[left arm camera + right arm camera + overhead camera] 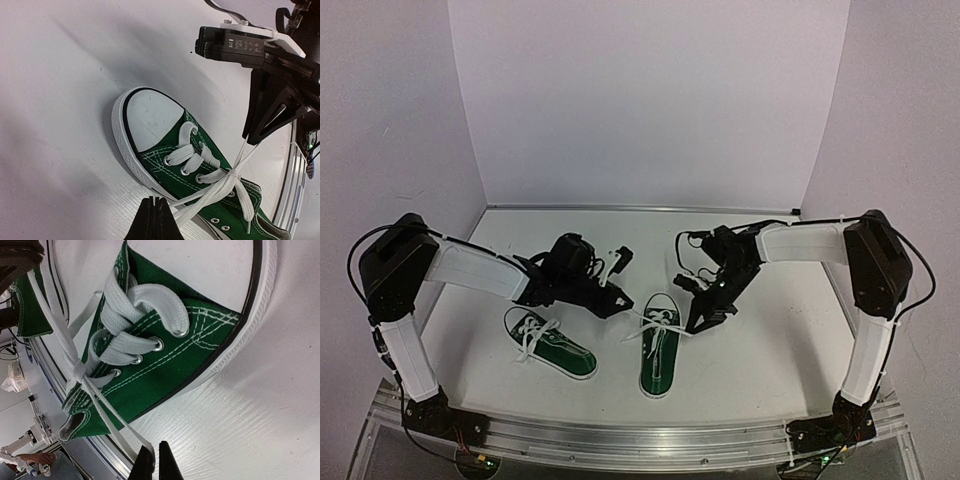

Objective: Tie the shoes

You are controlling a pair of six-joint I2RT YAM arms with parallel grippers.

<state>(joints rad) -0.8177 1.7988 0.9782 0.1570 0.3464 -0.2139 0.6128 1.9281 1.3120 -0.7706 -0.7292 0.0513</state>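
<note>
Nearest, by table (pixel 770 340) front edge: shoe (pixel 659 352), long axis front-to-back, toe toward far edge. Left gripper (pixel 156 201) clamped shut on lace (pixel 200 197) left of knot (pixel 231 176); right gripper (pixel 155 449) nipping other end, right of knot. Both arms equally near. Likely pull: sideways, apart.

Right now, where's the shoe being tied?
In the top view, the shoe lies centre, right of the other shoe; the left gripper and right gripper hold its laces.
</note>
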